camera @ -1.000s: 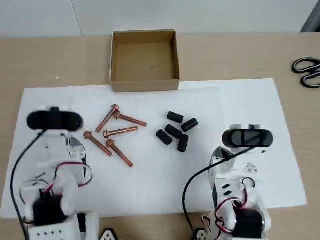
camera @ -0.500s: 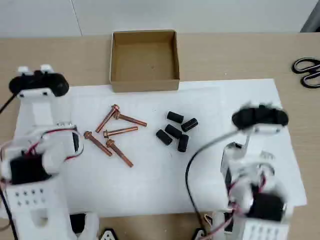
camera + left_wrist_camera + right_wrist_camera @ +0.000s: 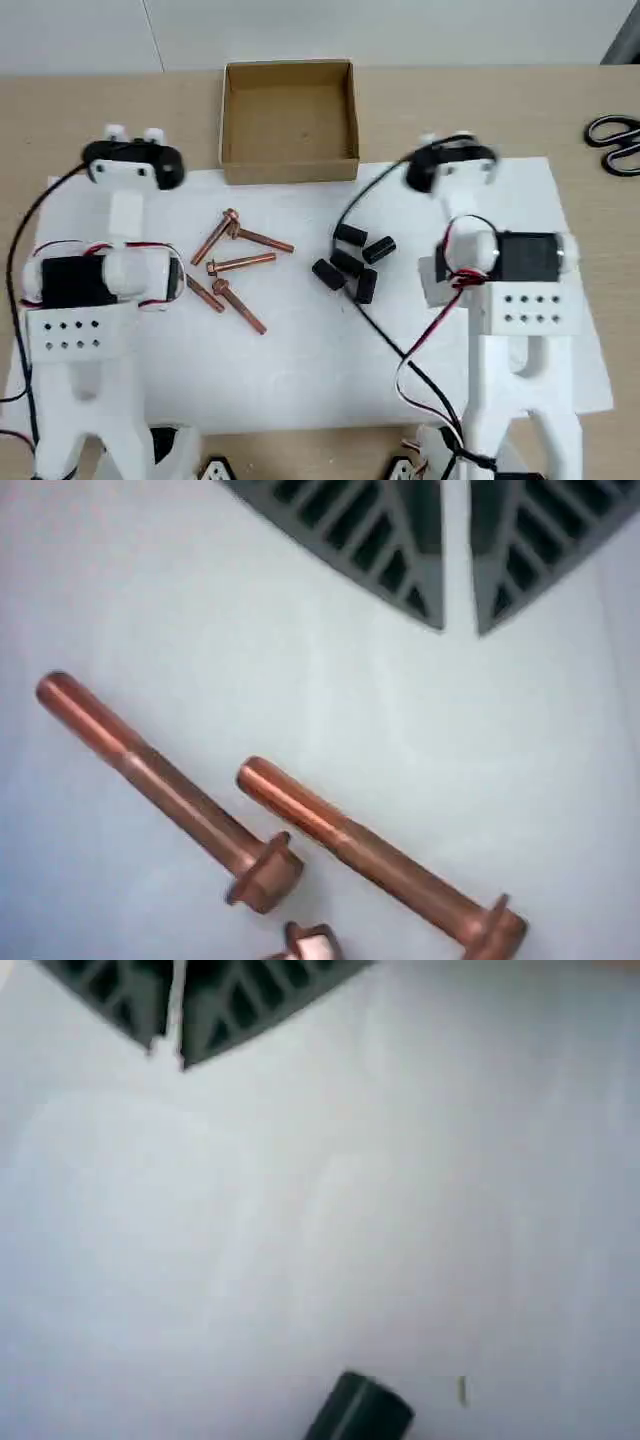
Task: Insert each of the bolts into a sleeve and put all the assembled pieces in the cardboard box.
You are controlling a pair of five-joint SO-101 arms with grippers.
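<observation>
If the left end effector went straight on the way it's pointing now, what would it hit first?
Most likely the bare white paper. The left end effector points down at it with nothing in between; the bolts lie off to one side. Depth is unclear.

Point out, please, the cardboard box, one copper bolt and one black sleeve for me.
cardboard box [image 3: 289, 168]: high view, on its near outer wall.
copper bolt [image 3: 370, 852]: left wrist view, on the middle of its shank.
black sleeve [image 3: 362, 1415]: right wrist view, on its curved side.
</observation>
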